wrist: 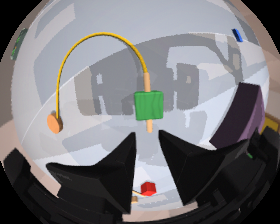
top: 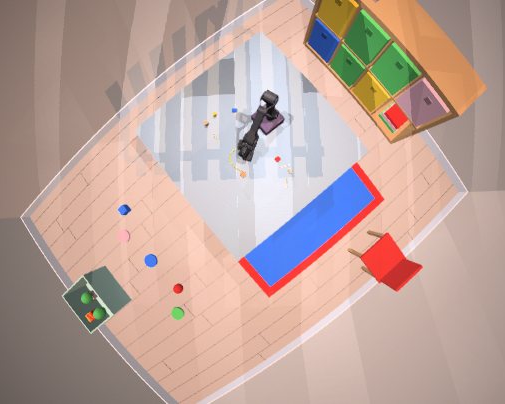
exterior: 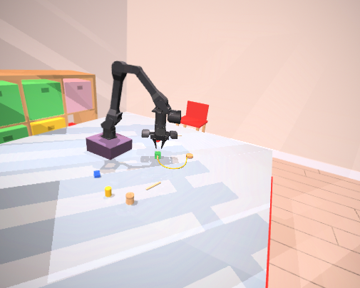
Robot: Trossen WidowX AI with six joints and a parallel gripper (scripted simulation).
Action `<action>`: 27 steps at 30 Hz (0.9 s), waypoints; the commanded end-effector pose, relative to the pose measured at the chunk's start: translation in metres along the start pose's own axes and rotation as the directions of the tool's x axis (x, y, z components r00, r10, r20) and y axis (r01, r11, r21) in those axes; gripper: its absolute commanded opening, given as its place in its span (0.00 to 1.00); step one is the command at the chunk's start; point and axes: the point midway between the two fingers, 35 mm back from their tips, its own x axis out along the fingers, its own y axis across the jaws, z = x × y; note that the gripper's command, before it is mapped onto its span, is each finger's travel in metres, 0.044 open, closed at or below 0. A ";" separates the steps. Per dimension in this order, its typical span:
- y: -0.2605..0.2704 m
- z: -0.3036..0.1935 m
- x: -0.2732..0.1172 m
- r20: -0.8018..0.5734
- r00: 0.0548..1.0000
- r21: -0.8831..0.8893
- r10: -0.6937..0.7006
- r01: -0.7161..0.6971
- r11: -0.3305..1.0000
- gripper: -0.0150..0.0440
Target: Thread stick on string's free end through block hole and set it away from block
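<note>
The green block (exterior: 157, 155) (wrist: 149, 105) stands on the table; in the top view the arm hides it. The string's stick (wrist: 147, 81) is in the block's hole, with its string end out at one side and a short bare tip out at the other, nearer the fingers in the wrist view. The yellow string (top: 230, 159) (exterior: 173, 168) (wrist: 102, 34) curves from the stick to the orange-tan button (top: 243, 174) (exterior: 189, 156) (wrist: 55, 123). My gripper (exterior: 159, 147) (wrist: 147, 135) is partly open and empty, pointing down above the block, with its fingertips clear of the stick.
A red cube (top: 277, 159) (wrist: 148, 188) and loose sticks (top: 286, 182) lie on one side of the block. Another loose stick (top: 215, 138) (exterior: 153, 185), a yellow cylinder (exterior: 108, 192), a tan cylinder (exterior: 130, 199) and a blue cube (top: 234, 110) (exterior: 97, 174) lie on the other.
</note>
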 end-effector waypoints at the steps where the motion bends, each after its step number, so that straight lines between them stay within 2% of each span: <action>1: -0.002 0.001 0.008 0.004 1.000 0.004 -0.010 0.010 1.000 0.46; 21: -0.005 0.000 0.029 0.004 1.000 0.004 -0.010 0.010 1.000 0.46; 25: -0.005 -0.001 0.028 -0.002 1.000 0.000 -0.006 0.006 1.000 0.29; 27: -0.005 -0.001 0.028 -0.002 1.000 0.000 -0.006 0.006 1.000 0.25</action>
